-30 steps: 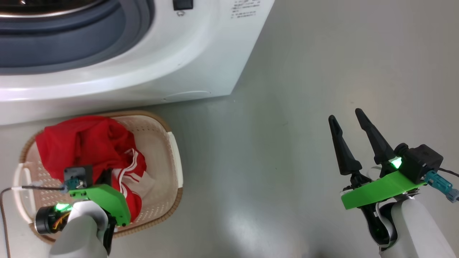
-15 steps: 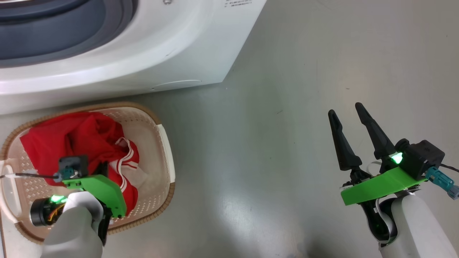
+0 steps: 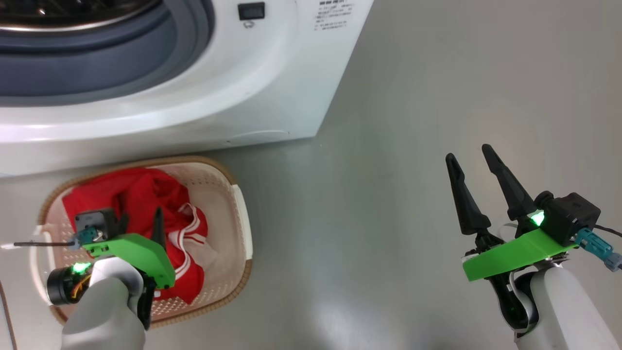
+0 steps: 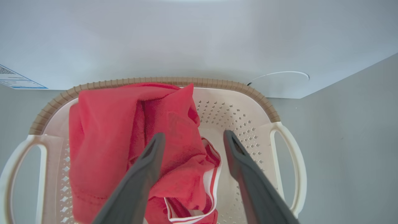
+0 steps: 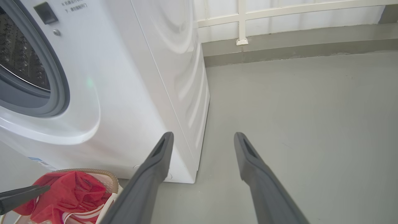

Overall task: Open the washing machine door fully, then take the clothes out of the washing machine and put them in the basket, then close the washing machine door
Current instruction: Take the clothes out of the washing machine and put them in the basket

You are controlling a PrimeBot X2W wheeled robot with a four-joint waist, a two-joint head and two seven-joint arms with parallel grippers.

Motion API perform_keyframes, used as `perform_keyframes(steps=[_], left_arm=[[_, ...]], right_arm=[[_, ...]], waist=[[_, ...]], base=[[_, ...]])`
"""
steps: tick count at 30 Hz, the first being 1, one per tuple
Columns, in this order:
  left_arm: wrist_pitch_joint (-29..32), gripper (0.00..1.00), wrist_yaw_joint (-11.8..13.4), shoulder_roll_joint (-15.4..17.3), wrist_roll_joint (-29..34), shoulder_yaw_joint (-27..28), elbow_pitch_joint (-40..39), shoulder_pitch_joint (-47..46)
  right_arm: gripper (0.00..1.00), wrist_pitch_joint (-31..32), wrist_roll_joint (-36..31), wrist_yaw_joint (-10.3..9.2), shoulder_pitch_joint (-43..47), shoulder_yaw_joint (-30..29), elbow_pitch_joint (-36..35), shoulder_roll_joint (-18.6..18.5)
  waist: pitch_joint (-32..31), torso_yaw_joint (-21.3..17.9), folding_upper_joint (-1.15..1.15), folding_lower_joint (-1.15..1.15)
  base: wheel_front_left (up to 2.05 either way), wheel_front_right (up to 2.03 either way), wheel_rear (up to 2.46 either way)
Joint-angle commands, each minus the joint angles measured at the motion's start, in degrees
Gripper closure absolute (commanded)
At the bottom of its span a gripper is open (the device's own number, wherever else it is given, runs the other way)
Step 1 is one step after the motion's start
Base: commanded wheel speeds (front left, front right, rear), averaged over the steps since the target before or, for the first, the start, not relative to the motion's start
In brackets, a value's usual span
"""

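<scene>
Below, the left claw (image 4: pixel 193 137) is seen from its wrist spread wide and empty over the basket (image 4: pixel 217 83), where the red clothes (image 4: pixel 108 130) are heaped toward nine o'clock, white stripes showing at six. A blue label (image 4: pixel 15 81) and round cap (image 4: pixel 279 84) on the washing machine (image 3: pixel 243 97) are given by that view; a white railing (image 5: pixel 242 18) at twelve o'clock is given by the right wrist. The right claw (image 3: pixel 469 160), open and empty, is held over the floor (image 3: pixel 388 121) at four o'clock from the head.
</scene>
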Motion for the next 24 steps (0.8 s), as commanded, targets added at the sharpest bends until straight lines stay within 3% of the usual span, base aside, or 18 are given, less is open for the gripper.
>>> perform_keyframes(steps=[1,24], left_arm=[[-0.67,0.0,-0.45,1.67,-0.89,1.31,-1.61,2.29],[-0.71,0.0,-0.58,0.51,1.41,4.6,-30.15,17.37]], right_arm=[[0.0,-0.68,-0.54,0.09,1.47,1.0,-0.93,-0.24],[0.0,-0.68,0.34,0.09,8.36,0.59,1.96,-3.01]], waist=[[-2.07,1.28,0.0,0.0],[-16.36,6.03,0.0,0.0]], base=[[0.0,0.0,0.0],[0.0,0.0,0.0]])
